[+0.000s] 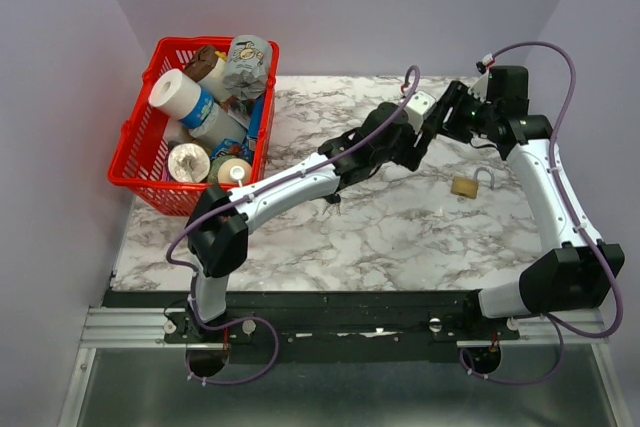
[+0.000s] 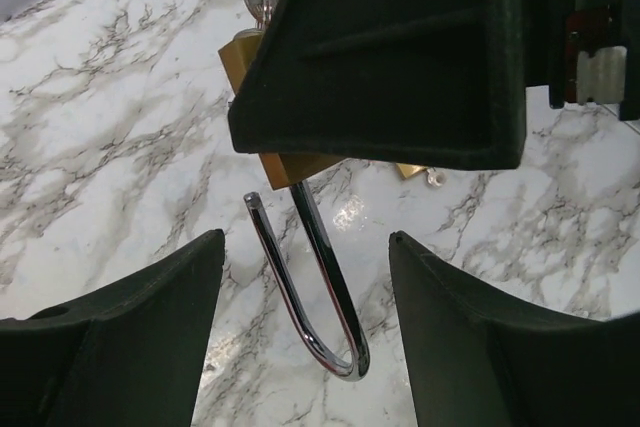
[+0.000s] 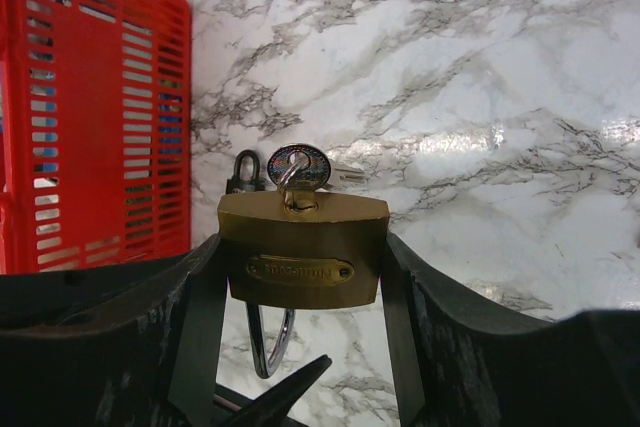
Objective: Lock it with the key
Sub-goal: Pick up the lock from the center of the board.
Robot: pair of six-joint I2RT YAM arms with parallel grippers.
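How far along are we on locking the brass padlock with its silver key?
Done: the right gripper clamps the brass padlock by its body above the marble table, and the silver key sits in its keyhole. In hand: the left gripper stands open, fingers either side of the chrome shackle, not touching. Left: the shackle's free end is out of the body; it likely needs pressing in, then the key turning.

I am working in what is looking like a robotics lab test booth, not a home. Plain pale lilac wall panels (image 1: 60, 97) are closing in the white marble-patterned counter (image 1: 380, 237) on three sides. My white and black left arm (image 1: 290, 182) and right arm (image 1: 545, 182) are standing bolted to a black and silver metal rail (image 1: 330, 309) at its near edge, thin purple cables (image 1: 574, 87) looping off them. A red plastic mesh basket (image 1: 150, 192) is holding jumbled test props.
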